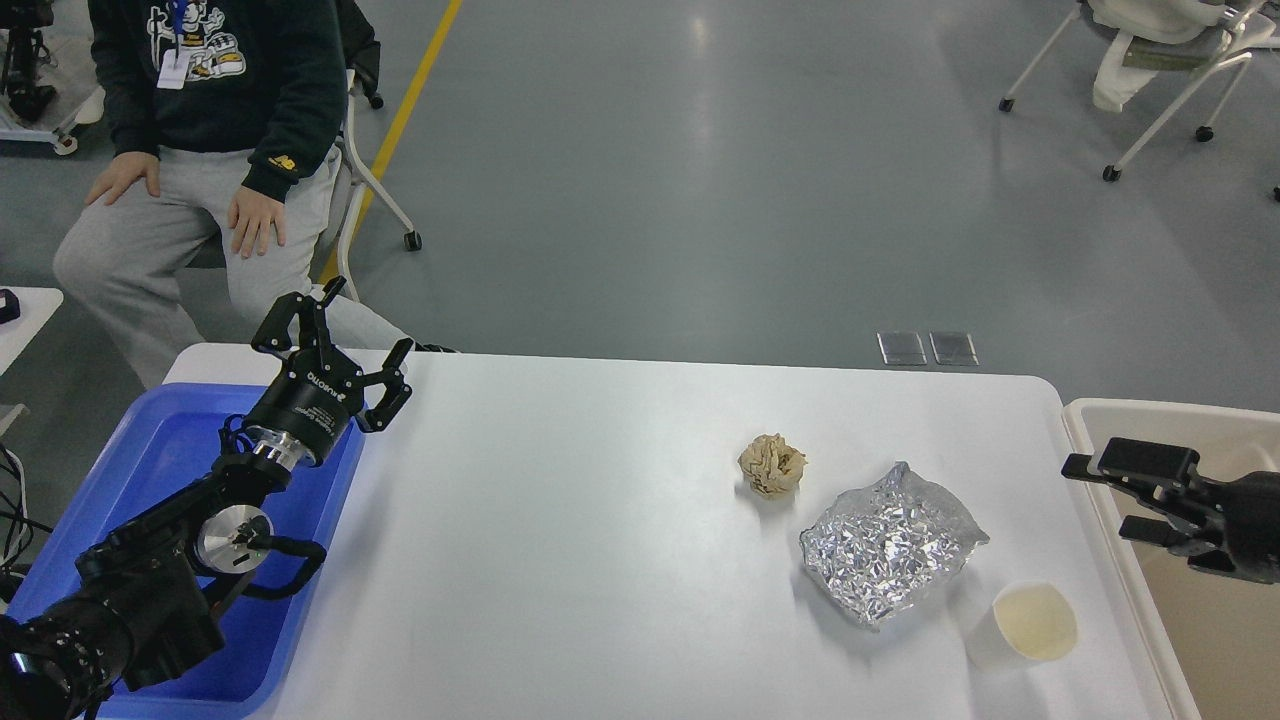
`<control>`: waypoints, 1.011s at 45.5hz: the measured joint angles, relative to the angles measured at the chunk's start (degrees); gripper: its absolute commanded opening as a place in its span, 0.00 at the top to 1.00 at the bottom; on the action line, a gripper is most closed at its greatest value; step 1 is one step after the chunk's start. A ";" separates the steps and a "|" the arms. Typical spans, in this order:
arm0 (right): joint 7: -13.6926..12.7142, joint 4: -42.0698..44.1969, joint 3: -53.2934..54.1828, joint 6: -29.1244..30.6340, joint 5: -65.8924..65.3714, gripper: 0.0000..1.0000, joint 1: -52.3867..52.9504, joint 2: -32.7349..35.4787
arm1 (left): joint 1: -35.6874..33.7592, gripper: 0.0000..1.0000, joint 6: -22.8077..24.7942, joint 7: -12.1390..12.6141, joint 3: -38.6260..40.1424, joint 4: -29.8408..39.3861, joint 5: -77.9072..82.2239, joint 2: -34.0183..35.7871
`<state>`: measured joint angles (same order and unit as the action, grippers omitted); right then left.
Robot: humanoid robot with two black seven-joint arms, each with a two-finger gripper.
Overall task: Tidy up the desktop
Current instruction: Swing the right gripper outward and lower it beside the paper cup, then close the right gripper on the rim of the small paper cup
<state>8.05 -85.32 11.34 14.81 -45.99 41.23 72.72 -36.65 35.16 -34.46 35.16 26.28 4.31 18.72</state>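
The white desktop [580,540] holds a crumpled brown paper ball [772,465], a crumpled sheet of silver foil [890,545] and a white paper cup [1030,625] lying near the front right. My left gripper [368,318] is open and empty, raised over the far edge of the blue tray [160,450] at the desktop's back left. My right gripper [1098,497] is open and empty, hovering over the beige-white bin [1110,500] at the right edge, fingers pointing left toward the foil.
A seated person [200,150] in grey trousers is just behind the table's back left corner, close to my left gripper. Another white table edge [25,320] is at far left. A wheeled chair [1170,60] stands far back right.
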 measured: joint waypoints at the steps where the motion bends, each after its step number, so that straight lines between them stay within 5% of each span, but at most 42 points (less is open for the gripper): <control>1: -0.07 -0.07 -0.38 -0.31 -0.69 0.00 0.00 -0.03 | 0.00 0.00 0.00 0.01 0.00 0.00 0.00 0.00; 46: -1.08 1.28 -8.93 -10.87 -12.95 0.00 -3.30 -6.32 | 0.00 0.00 0.06 0.09 0.00 0.01 0.00 0.00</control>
<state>6.98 -84.05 2.41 3.94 -58.94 37.93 66.40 -36.65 35.22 -34.37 35.16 26.28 4.31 18.72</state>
